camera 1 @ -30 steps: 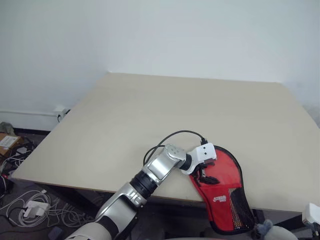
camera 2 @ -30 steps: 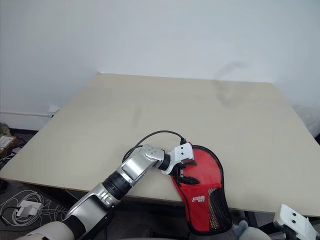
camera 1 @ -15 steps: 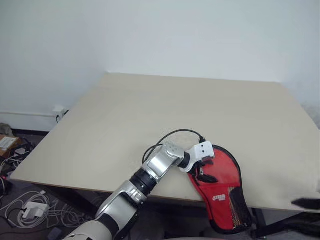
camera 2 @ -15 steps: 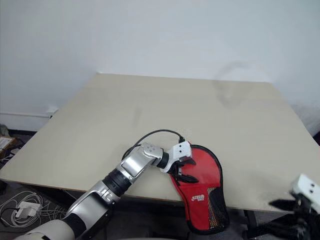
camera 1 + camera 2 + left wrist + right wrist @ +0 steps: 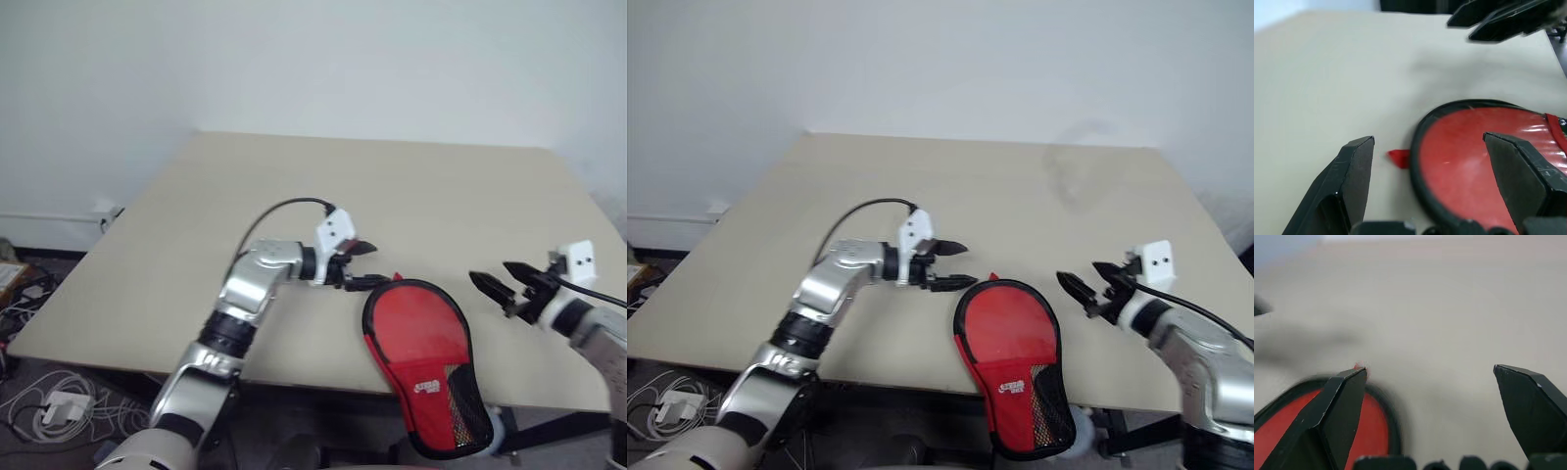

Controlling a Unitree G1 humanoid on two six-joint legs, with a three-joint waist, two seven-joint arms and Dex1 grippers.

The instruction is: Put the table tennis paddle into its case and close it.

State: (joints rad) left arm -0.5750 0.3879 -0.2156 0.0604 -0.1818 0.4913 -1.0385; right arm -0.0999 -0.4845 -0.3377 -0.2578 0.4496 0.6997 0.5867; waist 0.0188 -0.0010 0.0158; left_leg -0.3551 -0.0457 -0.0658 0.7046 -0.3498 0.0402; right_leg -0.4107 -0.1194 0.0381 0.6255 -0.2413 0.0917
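Note:
The case (image 5: 416,333) lies flat on the table (image 5: 294,176) near its front edge. It is red with black piping, and its black mesh narrow end hangs over that edge. A small red pull tab (image 5: 1398,157) sticks out at its round end. The table tennis paddle is out of view. My left gripper (image 5: 367,264) hovers open just left of the round end, pointing right, with nothing between its fingers. On the case's other side my right gripper (image 5: 1080,279) is open and empty, pointing left toward the case (image 5: 1283,431).
The pale table stretches back to a white wall, bare beyond the case. Cables and a power strip (image 5: 59,406) lie on the floor past the table's left edge. The case rests close to the front edge.
My left gripper has lifted off the case and drawn back to the left. My right arm has swung up from the lower right to the case's right side. The view has shifted.

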